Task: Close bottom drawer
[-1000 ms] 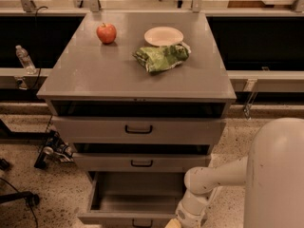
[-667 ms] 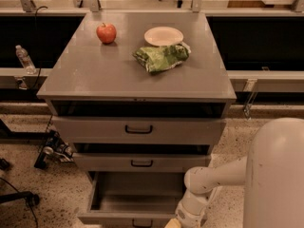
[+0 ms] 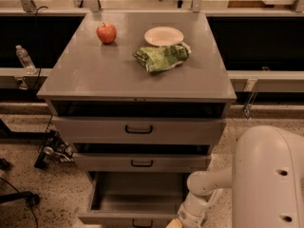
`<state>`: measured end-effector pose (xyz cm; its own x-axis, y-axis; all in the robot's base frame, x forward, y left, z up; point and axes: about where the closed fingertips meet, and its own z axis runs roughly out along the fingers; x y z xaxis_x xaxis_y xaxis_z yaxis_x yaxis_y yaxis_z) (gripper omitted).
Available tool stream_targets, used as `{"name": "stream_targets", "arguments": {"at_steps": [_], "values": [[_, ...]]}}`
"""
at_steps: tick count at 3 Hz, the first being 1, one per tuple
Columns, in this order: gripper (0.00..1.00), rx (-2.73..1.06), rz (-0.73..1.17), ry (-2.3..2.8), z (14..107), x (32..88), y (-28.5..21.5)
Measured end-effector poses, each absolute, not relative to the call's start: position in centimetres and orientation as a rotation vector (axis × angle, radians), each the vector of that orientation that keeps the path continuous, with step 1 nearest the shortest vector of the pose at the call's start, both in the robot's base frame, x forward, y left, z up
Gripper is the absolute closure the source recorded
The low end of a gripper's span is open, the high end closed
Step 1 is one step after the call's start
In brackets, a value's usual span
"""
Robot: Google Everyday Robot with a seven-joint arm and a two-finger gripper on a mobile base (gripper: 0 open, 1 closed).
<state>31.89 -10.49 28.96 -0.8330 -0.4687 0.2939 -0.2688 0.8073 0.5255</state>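
Observation:
The bottom drawer (image 3: pixel 135 205) of the grey cabinet is pulled far out, its inside bare, its slim front and black bar handle (image 3: pixel 142 223) at the bottom edge of the view. My white arm (image 3: pixel 209 186) reaches down from the lower right to the drawer's right front corner. My gripper (image 3: pixel 175 223) is at the very bottom edge, next to the drawer front's right end, mostly cut off by the frame.
The middle drawer (image 3: pixel 141 162) and top drawer (image 3: pixel 138 129) stand slightly out. On the cabinet top (image 3: pixel 95 75) lie a red apple (image 3: pixel 106 33), a white plate (image 3: pixel 164 36) and a green chip bag (image 3: pixel 161 57). A water bottle (image 3: pixel 24 59) stands on the left ledge. Cables and a wheeled base lie on the floor at left.

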Motion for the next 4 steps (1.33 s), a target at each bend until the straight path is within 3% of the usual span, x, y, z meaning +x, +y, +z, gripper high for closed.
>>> {"name": "stream_targets", "arguments": {"at_steps": [1, 4], "values": [[0.15, 0.498, -0.644, -2.566, 25.5, 32.1, -10.7], [0.85, 0.428, -0.593, -2.564, 20.4, 31.7, -11.2]]}}
